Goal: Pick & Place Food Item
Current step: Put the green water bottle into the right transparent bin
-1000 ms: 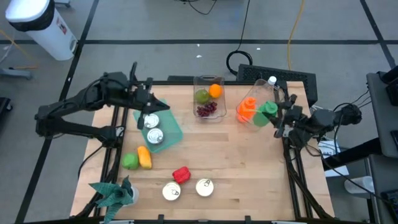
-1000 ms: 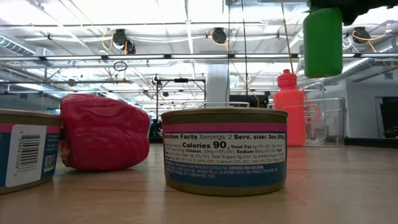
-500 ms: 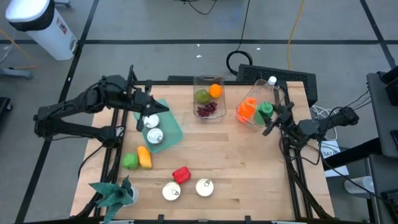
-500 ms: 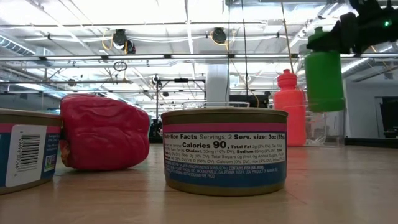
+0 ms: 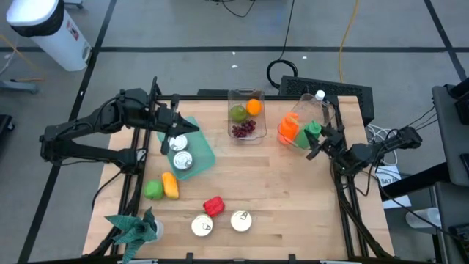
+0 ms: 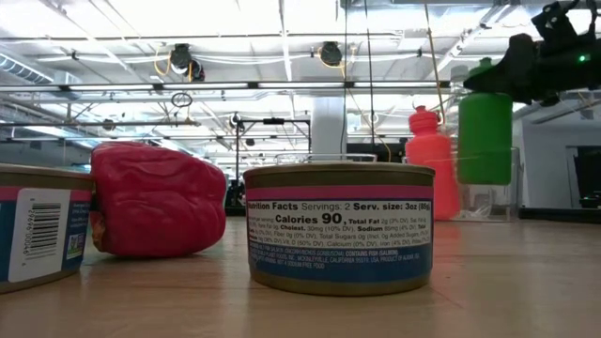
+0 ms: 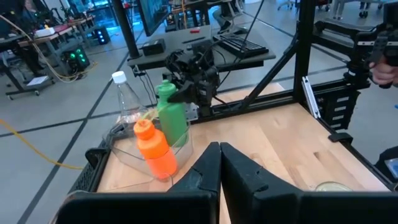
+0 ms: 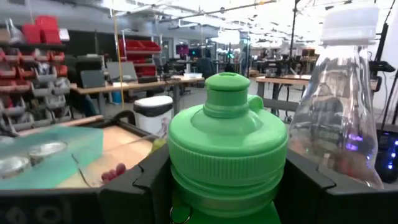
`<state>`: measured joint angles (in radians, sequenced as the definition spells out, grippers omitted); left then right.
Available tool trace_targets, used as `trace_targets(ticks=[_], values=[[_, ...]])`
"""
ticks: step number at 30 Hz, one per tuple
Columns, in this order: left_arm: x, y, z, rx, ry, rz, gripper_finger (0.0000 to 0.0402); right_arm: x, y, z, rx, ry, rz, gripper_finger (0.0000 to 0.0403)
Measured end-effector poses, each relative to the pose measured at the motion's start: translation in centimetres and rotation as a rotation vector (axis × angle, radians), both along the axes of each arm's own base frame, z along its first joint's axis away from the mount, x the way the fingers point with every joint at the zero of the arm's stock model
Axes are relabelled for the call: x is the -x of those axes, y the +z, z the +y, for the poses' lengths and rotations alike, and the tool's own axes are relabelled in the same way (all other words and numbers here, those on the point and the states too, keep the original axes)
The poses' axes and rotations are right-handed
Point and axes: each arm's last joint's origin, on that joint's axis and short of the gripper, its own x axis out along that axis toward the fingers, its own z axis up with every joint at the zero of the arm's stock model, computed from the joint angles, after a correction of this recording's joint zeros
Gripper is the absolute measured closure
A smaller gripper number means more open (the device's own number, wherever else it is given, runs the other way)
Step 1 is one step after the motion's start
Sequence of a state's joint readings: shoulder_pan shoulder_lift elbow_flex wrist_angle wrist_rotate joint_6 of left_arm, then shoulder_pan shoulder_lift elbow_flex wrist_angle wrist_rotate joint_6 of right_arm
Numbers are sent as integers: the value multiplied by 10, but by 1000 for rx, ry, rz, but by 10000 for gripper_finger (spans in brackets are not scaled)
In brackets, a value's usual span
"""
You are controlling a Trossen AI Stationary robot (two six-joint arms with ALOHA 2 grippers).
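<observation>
Green bottle (image 5: 314,132) hangs upright in the right gripper (image 5: 319,139), whose fingers clamp it just under the cap, at the clear bin (image 5: 294,110) on the table's (image 5: 278,191) right side, beside an orange bottle (image 5: 288,129). The left gripper (image 5: 167,126), fingers closed on nothing, waits over a teal tray (image 5: 201,152) holding cans (image 5: 182,160).

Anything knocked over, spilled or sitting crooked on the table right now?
Nothing spilled or toppled. The only oddity: the task names food, yet the right tool grips a green bottle by its cap beside the orange bottle at the clear bin.
</observation>
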<state>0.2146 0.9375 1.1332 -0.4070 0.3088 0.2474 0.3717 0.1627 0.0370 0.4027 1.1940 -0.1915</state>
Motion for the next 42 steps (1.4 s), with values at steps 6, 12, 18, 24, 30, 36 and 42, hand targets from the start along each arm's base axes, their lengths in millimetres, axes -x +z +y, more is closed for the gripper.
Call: trace_targets(ticks=[6,12,18,24,30,36,42], values=[[0,0,0,3,1,0,383,0,-2,0,-13,-12,-3,206],[0,0,0,-4,0,0,382,0,-1,0,55,-1,68,206],[0,0,0,-5,-1,0,383,-2,16,3,239,148,228,206],[-4,-2,1,-2,-4,10,383,5,41,-1,217,376,326,206],[-11,-6,1,-5,-15,32,383,9,46,-5,130,500,316,206],[-18,-8,1,-21,-27,37,383,7,36,-13,-7,460,293,206],[-18,-8,1,-25,-28,34,383,-1,10,-21,-87,406,270,206]])
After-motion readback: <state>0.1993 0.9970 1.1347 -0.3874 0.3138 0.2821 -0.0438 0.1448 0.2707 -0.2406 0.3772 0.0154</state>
